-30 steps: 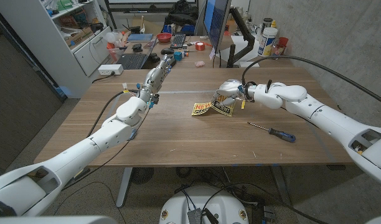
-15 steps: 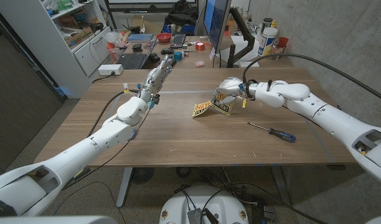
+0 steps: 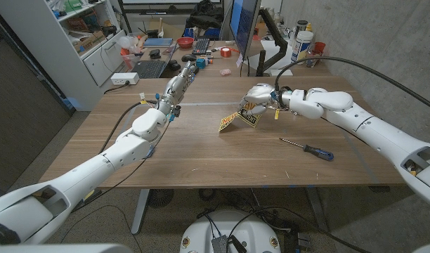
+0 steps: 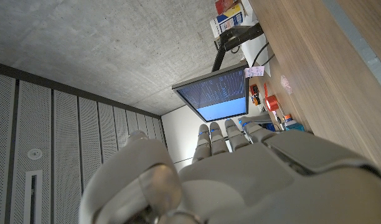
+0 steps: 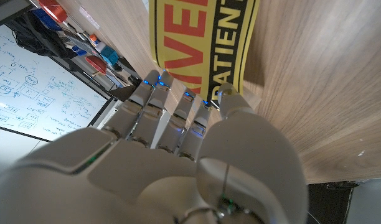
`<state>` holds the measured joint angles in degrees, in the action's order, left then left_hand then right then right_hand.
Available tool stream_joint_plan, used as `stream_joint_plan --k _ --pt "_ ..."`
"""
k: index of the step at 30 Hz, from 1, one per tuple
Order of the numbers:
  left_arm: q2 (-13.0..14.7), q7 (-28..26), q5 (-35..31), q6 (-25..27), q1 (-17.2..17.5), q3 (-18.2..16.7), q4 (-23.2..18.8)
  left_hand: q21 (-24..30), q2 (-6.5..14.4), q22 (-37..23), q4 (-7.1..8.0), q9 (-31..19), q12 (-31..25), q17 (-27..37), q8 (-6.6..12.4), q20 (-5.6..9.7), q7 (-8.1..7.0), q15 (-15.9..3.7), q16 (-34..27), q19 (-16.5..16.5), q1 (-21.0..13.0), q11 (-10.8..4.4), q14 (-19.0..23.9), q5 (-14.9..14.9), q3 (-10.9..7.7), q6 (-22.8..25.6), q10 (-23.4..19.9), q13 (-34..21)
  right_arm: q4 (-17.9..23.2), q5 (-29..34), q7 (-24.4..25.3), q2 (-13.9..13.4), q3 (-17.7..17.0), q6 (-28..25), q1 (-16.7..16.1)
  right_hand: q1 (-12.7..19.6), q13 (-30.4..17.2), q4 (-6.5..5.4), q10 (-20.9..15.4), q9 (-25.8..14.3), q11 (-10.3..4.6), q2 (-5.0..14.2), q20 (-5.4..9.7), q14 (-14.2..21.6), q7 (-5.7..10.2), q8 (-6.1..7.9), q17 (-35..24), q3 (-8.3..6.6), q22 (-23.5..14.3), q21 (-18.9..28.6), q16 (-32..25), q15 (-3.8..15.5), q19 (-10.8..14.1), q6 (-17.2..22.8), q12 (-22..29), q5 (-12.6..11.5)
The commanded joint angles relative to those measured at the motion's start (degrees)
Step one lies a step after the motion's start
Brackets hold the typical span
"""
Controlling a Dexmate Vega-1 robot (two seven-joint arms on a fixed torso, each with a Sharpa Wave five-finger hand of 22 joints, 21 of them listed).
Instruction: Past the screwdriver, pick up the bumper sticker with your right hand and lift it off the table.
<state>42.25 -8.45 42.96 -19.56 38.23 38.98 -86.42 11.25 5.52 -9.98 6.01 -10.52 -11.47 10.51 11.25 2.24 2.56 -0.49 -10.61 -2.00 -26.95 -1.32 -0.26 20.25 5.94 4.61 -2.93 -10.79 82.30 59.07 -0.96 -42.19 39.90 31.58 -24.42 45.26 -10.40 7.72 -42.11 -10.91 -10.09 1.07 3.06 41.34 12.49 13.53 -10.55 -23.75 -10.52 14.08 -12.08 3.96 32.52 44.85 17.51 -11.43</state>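
Note:
The yellow-and-black bumper sticker (image 3: 240, 117) is tilted up from the middle of the wooden table (image 3: 201, 158), its far end pinched by my right hand (image 3: 258, 97). In the right wrist view the sticker (image 5: 203, 43) runs out from my fingertips (image 5: 154, 81) with wood grain behind it. The screwdriver (image 3: 308, 148), with a dark blue handle, lies on the table nearer to me and to the right of that hand. My left hand (image 3: 181, 81) is stretched out over the far left part of the table with fingers straight and holds nothing; the left wrist view shows its back (image 4: 240, 174).
A second desk behind the table carries keyboards (image 3: 150, 68), a red bowl (image 3: 185, 41) and small items. A monitor (image 3: 243, 24) on an arm stands at the far edge, with bottles (image 3: 302, 43) to its right. Shelves (image 3: 95, 35) stand at far left.
My right hand has risen and moved slightly right, taking the sticker with it; the sticker's low corner still rests on the table. The left arm has not moved.

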Motion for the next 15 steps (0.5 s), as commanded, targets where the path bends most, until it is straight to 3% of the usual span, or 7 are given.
stream_joint_plan --k 1,3,15 --pt "0.0 0.2 0.1 0.2 -0.3 0.1 0.4 0.2 0.5 -0.3 0.01 -0.1 -0.2 0.2 0.19 0.85 0.19 0.04 -0.3 -0.4 -0.1 0.27 -0.2 0.0 0.52 0.2 0.0 -0.1 1.5 0.1 -0.4 -0.2 -1.0 0.5 -0.1 -0.3 -0.1 -0.22 -1.2 -0.2 -0.12 0.33 2.87 0.9 0.00 -0.32 -0.1 -0.43 -0.2 0.1 0.0 8.04 0.6 0.5 0.3 0.0" --pt "0.1 0.3 0.0 0.3 -0.4 0.1 0.4 0.2 0.5 -0.3 0.00 -0.1 -0.2 0.2 0.19 0.85 0.22 0.05 -0.3 -0.5 -0.1 0.29 -0.2 0.0 0.53 0.2 0.0 -0.1 1.8 0.2 -0.5 -0.3 -1.1 0.4 -0.2 -0.3 -0.1 -0.23 -1.6 -0.2 0.46 0.34 2.94 1.1 -0.05 -0.47 -0.1 -0.48 -0.2 0.0 0.1 8.12 0.7 0.5 0.3 0.1" --pt "0.0 0.8 -0.1 0.3 -0.7 0.3 0.6 0.2 0.5 -0.3 -0.01 -0.1 -0.2 0.2 0.13 0.82 0.19 0.08 -0.3 -0.6 -0.2 0.32 -0.2 0.0 0.63 0.1 0.0 -0.1 4.3 0.1 -0.9 -0.9 -2.5 -0.1 -1.1 -0.4 -0.2 -0.30 -2.5 -0.2 -0.09 0.43 2.94 1.6 -0.12 -0.72 -0.1 -0.62 -0.2 -0.2 0.2 8.21 0.9 0.8 0.2 0.3"
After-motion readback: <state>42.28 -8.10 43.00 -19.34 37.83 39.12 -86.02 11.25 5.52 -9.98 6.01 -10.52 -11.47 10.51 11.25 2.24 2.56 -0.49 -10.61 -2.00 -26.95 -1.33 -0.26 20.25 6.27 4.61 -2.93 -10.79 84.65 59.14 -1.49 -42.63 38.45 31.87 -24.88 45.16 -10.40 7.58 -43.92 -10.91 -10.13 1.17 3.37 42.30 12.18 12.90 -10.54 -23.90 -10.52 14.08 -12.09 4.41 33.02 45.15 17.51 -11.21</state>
